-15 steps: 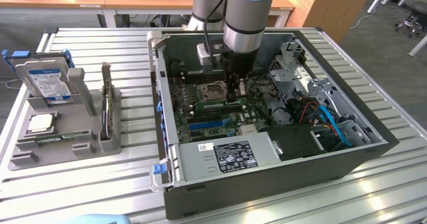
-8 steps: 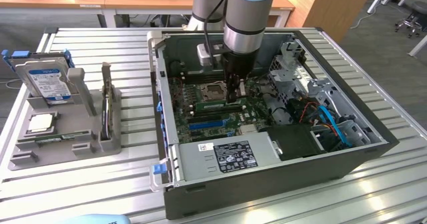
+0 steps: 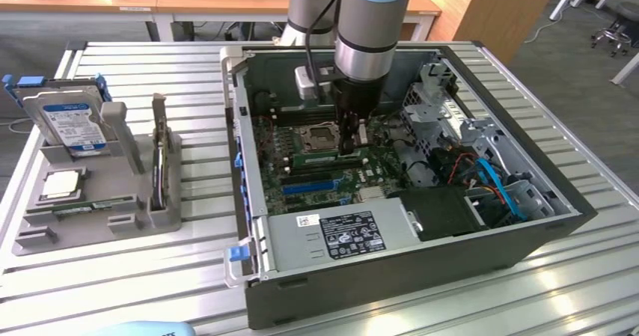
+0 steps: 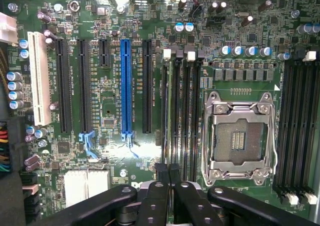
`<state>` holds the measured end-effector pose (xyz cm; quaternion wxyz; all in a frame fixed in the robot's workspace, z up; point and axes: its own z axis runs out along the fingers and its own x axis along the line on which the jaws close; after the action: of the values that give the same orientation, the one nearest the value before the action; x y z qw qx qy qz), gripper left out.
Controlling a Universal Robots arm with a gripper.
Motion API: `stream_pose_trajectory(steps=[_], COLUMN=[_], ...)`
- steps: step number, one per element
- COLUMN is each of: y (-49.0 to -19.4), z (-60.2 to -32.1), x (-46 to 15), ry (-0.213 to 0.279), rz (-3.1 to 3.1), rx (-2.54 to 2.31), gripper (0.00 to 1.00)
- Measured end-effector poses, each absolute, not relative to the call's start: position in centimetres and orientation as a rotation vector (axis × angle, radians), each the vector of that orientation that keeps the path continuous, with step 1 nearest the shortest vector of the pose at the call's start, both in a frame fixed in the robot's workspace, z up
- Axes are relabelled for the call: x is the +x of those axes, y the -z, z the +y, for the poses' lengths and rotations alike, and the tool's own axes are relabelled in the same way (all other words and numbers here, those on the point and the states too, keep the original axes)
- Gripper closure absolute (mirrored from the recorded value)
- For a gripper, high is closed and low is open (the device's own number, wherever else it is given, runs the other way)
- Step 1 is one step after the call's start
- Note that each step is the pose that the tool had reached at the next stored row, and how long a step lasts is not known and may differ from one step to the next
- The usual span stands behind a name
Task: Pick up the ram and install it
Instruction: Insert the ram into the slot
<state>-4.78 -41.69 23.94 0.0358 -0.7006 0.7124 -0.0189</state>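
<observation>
Well, from the exterior view, the arm point(image 3: 370, 22) stands almost straight up and down. Its silver wrist drops into the open computer case point(image 3: 420, 272), and the claw point(image 3: 349, 149) points down at the motherboard point(image 3: 319, 173). The claw's tip hangs just beside the empty processor socket point(image 3: 317, 138), on the exterior view's right of it. The ram point(image 3: 88, 207) is right at the claw. It stands at the memory slots inside the case; another stick lies in the grey tray point(image 3: 40, 240) outside the case, well apart on the exterior view's left. The silver processor chip point(image 3: 62, 182) sits just beside that other stick, and the hard drive point(image 3: 68, 123) stands upright farther back in the tray.

From the wrist view, the claw point(image 4: 169, 170) is closed. Its two dark fingertips point(image 4: 162, 172) are closed on the thin ram stick. Past the tips a bank of black memory slots point(image 4: 182, 111) runs away from them along the motherboard point(image 4: 110, 106). The open socket point(image 4: 239, 141) lies next to those slots.
</observation>
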Motion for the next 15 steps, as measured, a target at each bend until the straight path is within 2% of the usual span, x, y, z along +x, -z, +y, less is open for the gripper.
stream_pose_trajectory(steps=[15], y=[-23.74], z=[-41.68], x=[-4.77], ry=[0.058], rz=[2.188], rx=[-2.152], gripper=[0.88])
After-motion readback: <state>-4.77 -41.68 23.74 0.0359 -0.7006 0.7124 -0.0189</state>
